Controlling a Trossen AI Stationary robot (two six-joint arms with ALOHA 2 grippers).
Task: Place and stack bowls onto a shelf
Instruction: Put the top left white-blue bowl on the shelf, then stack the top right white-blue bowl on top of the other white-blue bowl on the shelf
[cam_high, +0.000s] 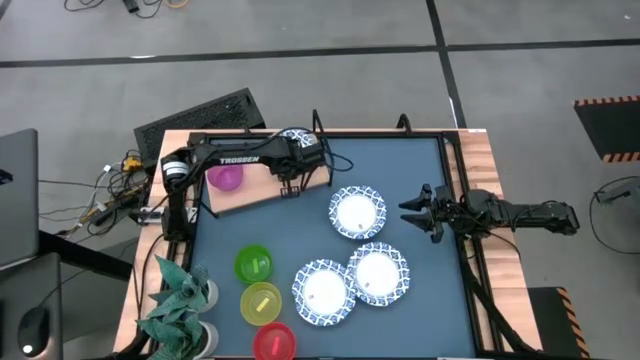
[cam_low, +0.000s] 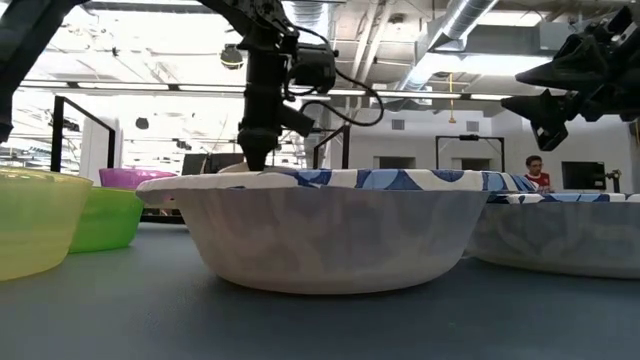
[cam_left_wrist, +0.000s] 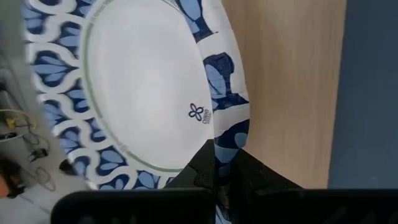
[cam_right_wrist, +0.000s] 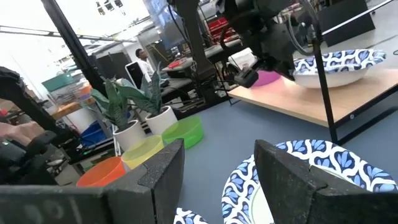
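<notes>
My left gripper (cam_high: 300, 152) (cam_left_wrist: 216, 160) is shut on a white bowl with a blue patterned rim (cam_high: 296, 138) (cam_right_wrist: 336, 64), held over the far right end of the light-wood shelf (cam_high: 255, 195) (cam_left_wrist: 292, 93). A purple bowl (cam_high: 225, 177) sits on the shelf's left part. Three more white-and-blue bowls (cam_high: 357, 212) (cam_high: 378, 272) (cam_high: 323, 292) lie on the table, and so do the green (cam_high: 253, 264), yellow (cam_high: 261, 302) and red (cam_high: 274, 341) bowls. My right gripper (cam_high: 418, 211) (cam_right_wrist: 217, 180) is open and hovers just right of the nearest patterned bowl (cam_right_wrist: 292, 186). My left gripper pinches the bowl's patterned rim (cam_left_wrist: 225, 134) between its two fingers, one on the inner side and one on the outer. The fingers come from above, pointing down. The bowl sits level and right way up, low over the shelf board; whether its base touches the wood I cannot tell.
A leafy plant in white pots (cam_high: 180, 300) stands at the table's near left corner. Black shelf supports (cam_right_wrist: 323, 93) rise at the shelf's right end. A laptop (cam_high: 18, 200) and cables lie left of the table. A person (cam_low: 535, 172) stands far behind.
</notes>
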